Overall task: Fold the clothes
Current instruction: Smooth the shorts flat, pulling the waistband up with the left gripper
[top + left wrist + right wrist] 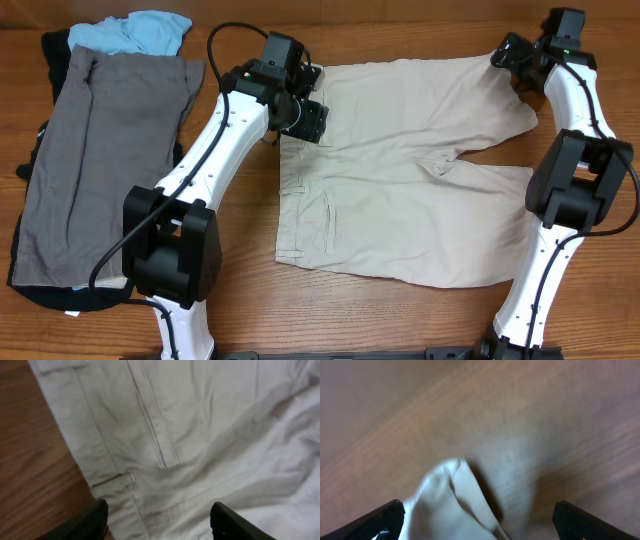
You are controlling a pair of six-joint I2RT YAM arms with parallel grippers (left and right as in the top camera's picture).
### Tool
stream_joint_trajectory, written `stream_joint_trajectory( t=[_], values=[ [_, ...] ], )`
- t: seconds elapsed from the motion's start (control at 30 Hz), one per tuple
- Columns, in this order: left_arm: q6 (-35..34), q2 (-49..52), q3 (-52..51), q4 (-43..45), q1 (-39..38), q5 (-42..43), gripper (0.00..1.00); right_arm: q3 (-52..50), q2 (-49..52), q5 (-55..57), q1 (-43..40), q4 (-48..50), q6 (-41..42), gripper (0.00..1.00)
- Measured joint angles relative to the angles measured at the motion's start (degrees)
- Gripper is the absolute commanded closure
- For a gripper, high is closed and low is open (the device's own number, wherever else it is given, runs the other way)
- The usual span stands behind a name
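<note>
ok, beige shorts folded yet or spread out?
Spread out, not folded. Overhead shows the beige shorts lying flat on the table, waistband, far leg and near leg all showing, nothing doubled over.

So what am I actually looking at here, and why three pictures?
Two white robot arms, the left arm and right arm, stand at a wooden table. The wide picture comes from a camera overhead; the two close-ups come from a camera on each wrist. Beige shorts lie spread in the middle; grey shorts and a light-blue garment are piled to the left. The left gripper is open over the waistband, the right gripper open around a leg corner. Nothing looks gripped.
</note>
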Motion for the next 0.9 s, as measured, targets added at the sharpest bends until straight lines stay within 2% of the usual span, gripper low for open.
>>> stream_joint_trajectory(
  t=[0.2, 0.33, 0.43, 0.53, 0.57, 0.6, 0.67, 0.7, 0.77, 0.9],
  values=[
    [0.1, 1.6, -0.1, 9.8, 0.2, -5.4, 0.36, 0.0, -4.6, -3.3, 0.0, -16.0, 0.0, 0.0],
    [1.1, 6.6, -0.1, 18.3, 0.8, -6.2, 0.37, 0.0, -12.0, -7.9, 0.0, -26.6, -1.3, 0.0],
    [1.5, 11.8, -0.4, 24.0, 1.7, -6.4, 0.43, 0.5, -17.9, -11.1, 0.0, -33.9, -2.0, 0.0],
    [2.2, 15.5, -0.6, 31.2, 1.9, -5.4, 0.56, 0.7, -19.2, -12.2, 0.0, -38.0, -2.4, 0.0],
    [2.4, 16.1, -0.6, 32.7, 1.9, -5.1, 0.66, 0.7, -19.2, -12.3, 0.0, -38.6, -2.4, 0.01],
    [2.7, 16.9, -0.6, 34.5, 1.9, -4.7, 0.78, 0.7, -19.2, -12.3, 0.0, -39.5, -2.4, 0.04],
    [3.0, 18.1, -0.6, 37.2, 1.9, -4.4, 0.95, 0.7, -19.2, -12.5, 0.0, -39.9, -3.0, 0.19],
    [3.1, 18.6, -0.6, 38.3, 1.9, -4.3, 0.96, 0.7, -19.2, -12.5, 0.0, -40.0, -2.5, 0.29],
    [3.2, 19.8, -0.6, 39.8, 1.9, -4.6, 0.96, 0.7, -19.2, -12.7, 0.0, -40.5, -2.6, 0.41],
    [3.2, 21.0, -0.4, 40.8, 1.8, -6.1, 0.96, 0.7, -19.2, -12.6, 0.0, -41.1, -2.9, 0.45]
  ],
)
